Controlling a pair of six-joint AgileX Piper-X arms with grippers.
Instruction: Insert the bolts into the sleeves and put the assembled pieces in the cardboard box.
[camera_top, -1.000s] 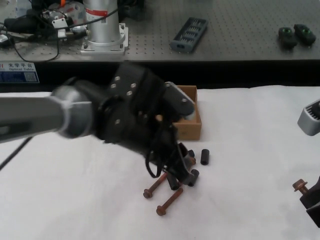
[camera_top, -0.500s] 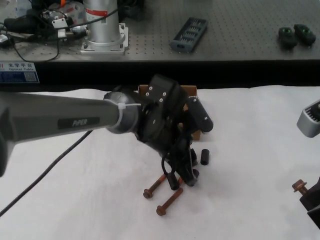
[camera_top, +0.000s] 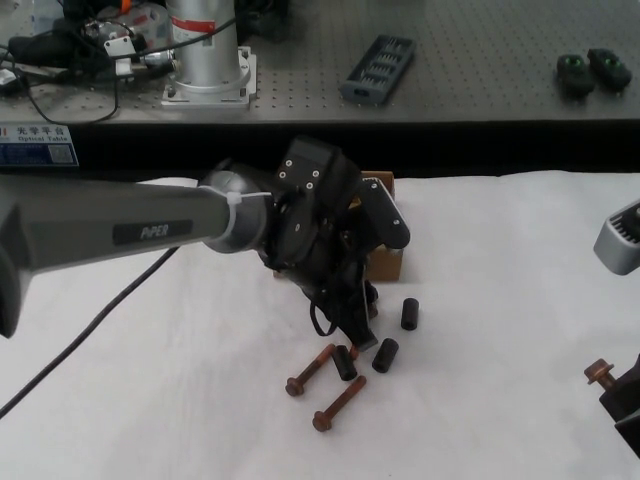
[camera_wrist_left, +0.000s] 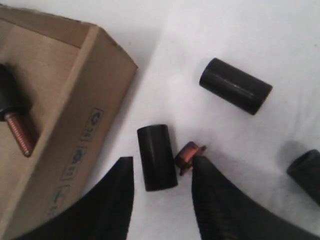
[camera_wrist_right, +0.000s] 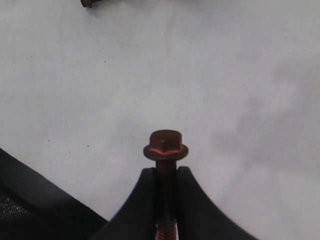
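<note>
High view — left pincer (camera_top: 356, 338): hangs low over the loose parts, just in front of the cardboard box (camera_top: 386, 264). It is probably placed there to take a sleeve for the next joining.
High view — loose parts: black sleeves (camera_top: 385, 355) lie scattered on the bench (camera_top: 500, 300) near the fingertips. Two bare bolts (camera_top: 310, 370) lie nearer the camera.
High view — right pincer (camera_top: 615, 392): sits at the bench's right edge, well apart from the pile. The held bolt (camera_top: 600, 372) has its head clear of the pincer, seemingly kept ready to meet a sleeve.
Left wrist view — left pincer: jaws are spread with nothing clamped. The target sleeve (camera_wrist_left: 157, 157) lies between the fingertips, so closing would likely catch it.
Left wrist view — crowding: a stray bolt head (camera_wrist_left: 187, 156) sits just beside that sleeve and against one finger (camera_wrist_left: 220, 200). It could get pinched along with the sleeve.
Left wrist view — cardboard box: its wall is near the target sleeve. Inside lies one assembled piece (camera_wrist_left: 17, 132), its thread poking out of a sleeve.
Right wrist view — right pincer: closed on the held bolt's shank, with the head clear above the fingertips, over bare bench.
</note>
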